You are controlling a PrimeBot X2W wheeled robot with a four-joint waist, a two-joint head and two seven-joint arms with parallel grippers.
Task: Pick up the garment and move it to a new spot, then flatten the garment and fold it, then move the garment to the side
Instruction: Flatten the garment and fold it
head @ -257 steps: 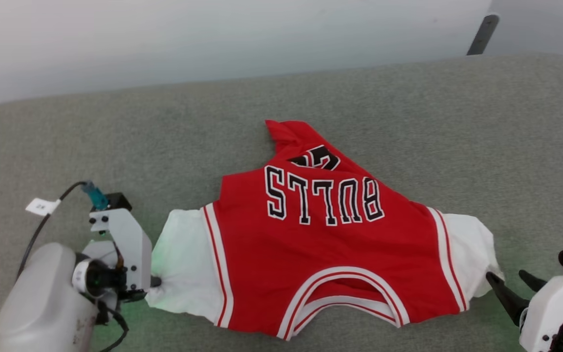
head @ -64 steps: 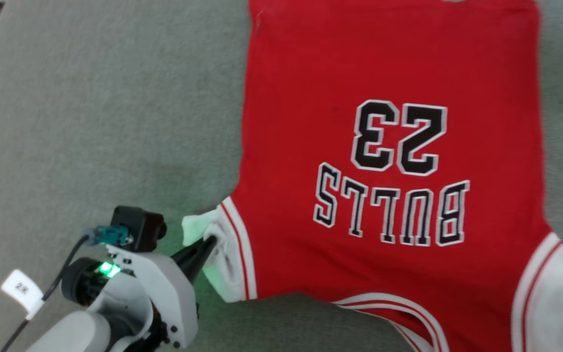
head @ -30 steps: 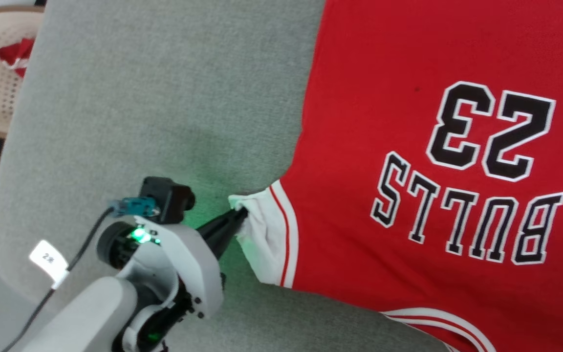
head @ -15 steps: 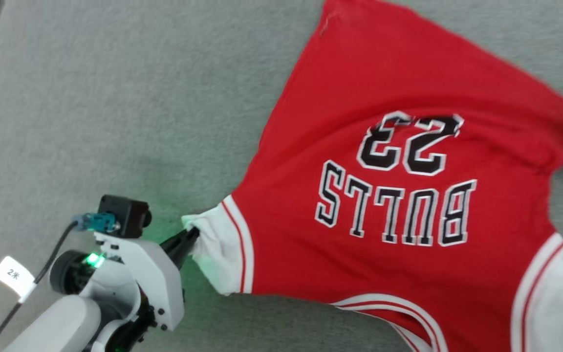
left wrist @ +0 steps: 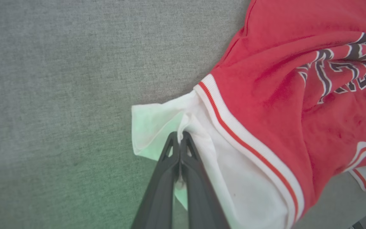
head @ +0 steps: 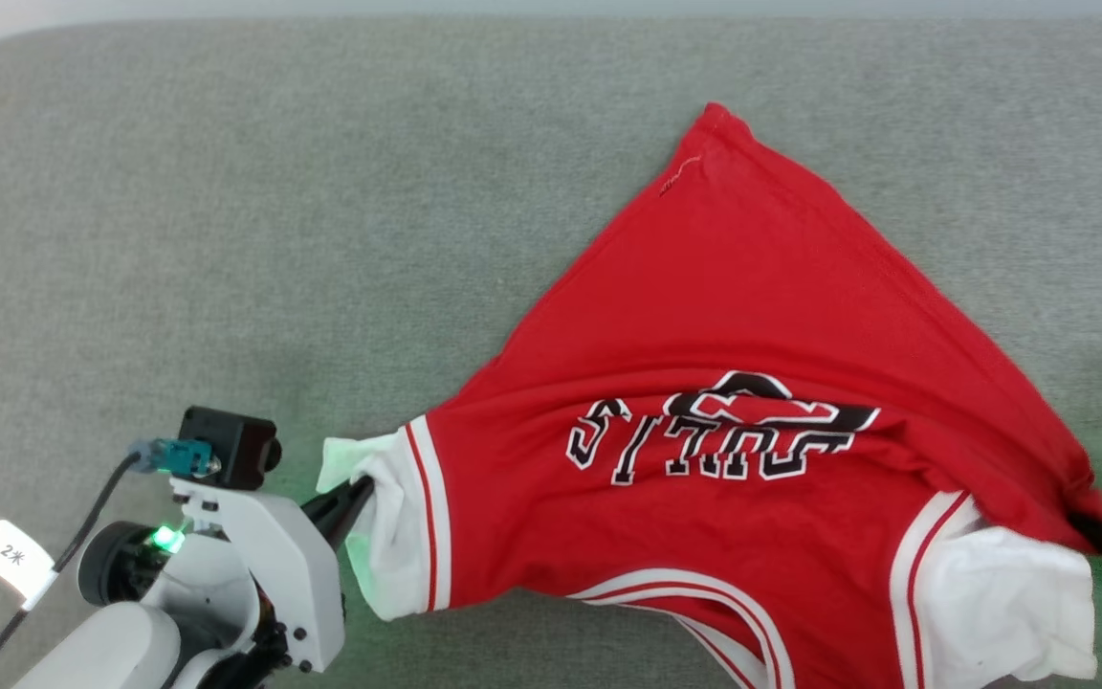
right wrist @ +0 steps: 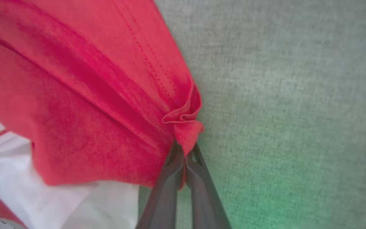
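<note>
I am holding the garment (head: 752,316) at two points. My left jaws are clenched on the edge of the white sleeve (head: 384,545) at the lower left of the head view. In the left wrist view my two dark fingers (left wrist: 170,178) are pressing together with a pinch of white cloth between the tips. My right jaws are clenched too, on a red hem corner (right wrist: 186,128), which is bunching at the tips in the right wrist view. In the head view that corner is sitting at the lower right edge, just above the other white sleeve (head: 1001,593).

The garment is lying on the gray bench (head: 226,191), in the middle and right of the head view, with its far hem corner (head: 714,120) pointing to the top of the frame. Because my right jaws are holding a hem corner beside a sleeve, the red body is making a slanted ridge and the black lettering (head: 723,440) is wrinkling. I think I am pinching these two points to stretch the cloth between them for flattening or folding. The fold is not yet neat, and the thin grip on the sleeve may slip under a hard pull.
</note>
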